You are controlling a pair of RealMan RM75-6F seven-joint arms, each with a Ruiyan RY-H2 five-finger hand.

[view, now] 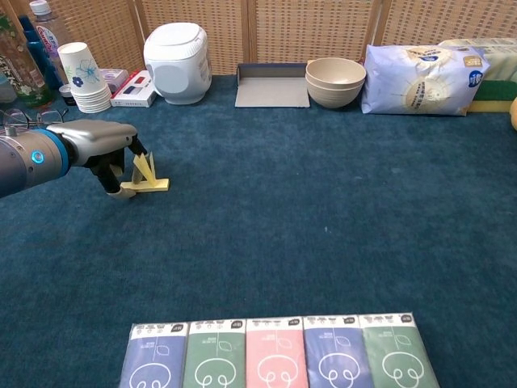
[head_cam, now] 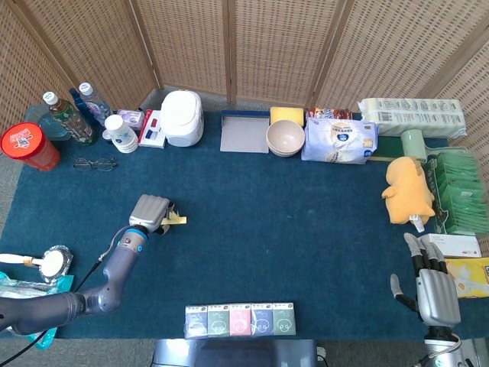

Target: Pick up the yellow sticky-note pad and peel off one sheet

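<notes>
Silver-grey arms, glowing blue wrist ring, metallic left robot hand with dark fingers.

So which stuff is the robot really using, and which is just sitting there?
Using:
- flat yellow sticky-note pad with a sheet curled up
- left hand, touching that sheet

Just sitting there:
- white rice cooker
- beige bowls
- row of pastel tissue packs
- yellow plush toy
- right hand, open

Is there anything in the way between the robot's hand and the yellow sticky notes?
No, nothing visible is. The left hand is already at the pad, its fingers on a lifted sheet.
</notes>
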